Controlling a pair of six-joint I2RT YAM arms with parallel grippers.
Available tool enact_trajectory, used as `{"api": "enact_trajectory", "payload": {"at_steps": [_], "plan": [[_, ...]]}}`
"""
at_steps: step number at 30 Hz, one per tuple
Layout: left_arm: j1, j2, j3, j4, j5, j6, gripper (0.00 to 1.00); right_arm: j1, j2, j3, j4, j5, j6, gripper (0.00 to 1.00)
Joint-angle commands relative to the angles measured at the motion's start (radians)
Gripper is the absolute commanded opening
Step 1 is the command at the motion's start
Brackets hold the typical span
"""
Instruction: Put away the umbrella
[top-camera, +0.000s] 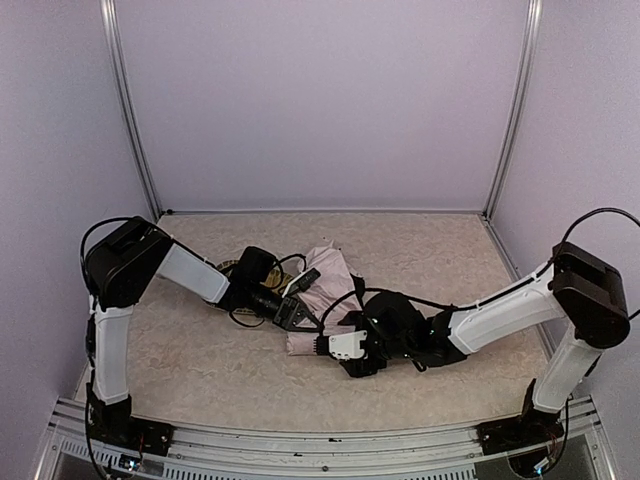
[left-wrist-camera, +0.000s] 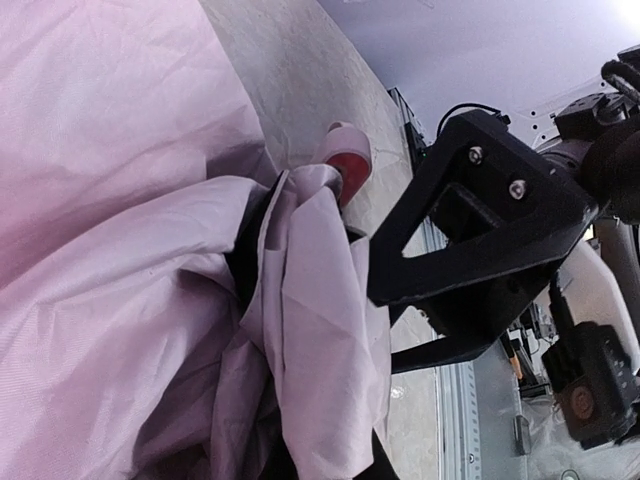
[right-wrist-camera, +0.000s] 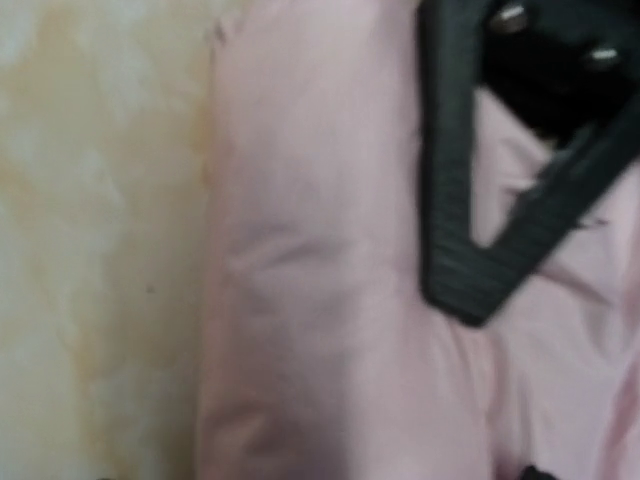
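Crumpled pale pink umbrella (top-camera: 325, 290), seemingly folded

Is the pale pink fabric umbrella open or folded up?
Folded up, loosely: the pale pink fabric umbrella lies as a crumpled bundle on the beige table, its cloth bunched, not stretched.

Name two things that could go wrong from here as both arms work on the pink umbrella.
1. Loose fabric of the umbrella bunches against a finger of the left gripper; a pull may snag or tear the cloth, or catch cloth only.
2. The left gripper and right gripper crowd together over it, with a black cable running close by; they could collide or hook the cable.
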Motion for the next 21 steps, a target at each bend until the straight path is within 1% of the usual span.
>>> {"api": "enact_trajectory", "payload": {"at_steps": [1, 4, 9, 12, 13, 14, 17, 18, 19, 21], "plan": [[0.017, 0.067, 0.003, -0.087, -0.099, -0.016, 0.0, -0.01, 0.09, 0.067, 0.025, 0.085, -0.044, 0.86], [0.018, 0.08, 0.01, -0.107, -0.093, -0.01, 0.0, -0.043, 0.159, 0.147, -0.082, 0.041, -0.018, 0.82], [0.019, 0.072, 0.013, -0.118, -0.088, 0.003, 0.0, -0.075, 0.211, 0.198, -0.184, -0.027, 0.017, 0.57], [0.018, 0.056, 0.01, -0.109, -0.065, 0.012, 0.01, -0.082, 0.215, 0.202, -0.245, -0.072, 0.031, 0.46], [0.017, 0.047, 0.007, -0.101, -0.058, 0.014, 0.04, -0.085, 0.219, 0.208, -0.271, -0.092, 0.042, 0.43], [0.017, 0.035, 0.003, -0.088, -0.05, 0.018, 0.1, -0.087, 0.227, 0.216, -0.3, -0.114, 0.051, 0.4], [0.02, -0.033, -0.011, -0.044, -0.07, 0.044, 0.4, -0.095, 0.238, 0.229, -0.371, -0.157, 0.084, 0.29], [0.021, -0.063, -0.022, -0.021, -0.085, 0.053, 0.47, -0.098, 0.239, 0.231, -0.386, -0.169, 0.096, 0.26], [0.023, -0.1, -0.038, 0.009, -0.104, 0.059, 0.53, -0.102, 0.236, 0.232, -0.399, -0.182, 0.106, 0.25], [0.03, -0.182, -0.088, 0.095, -0.135, 0.071, 0.57, -0.114, 0.226, 0.233, -0.422, -0.217, 0.132, 0.23]]}}
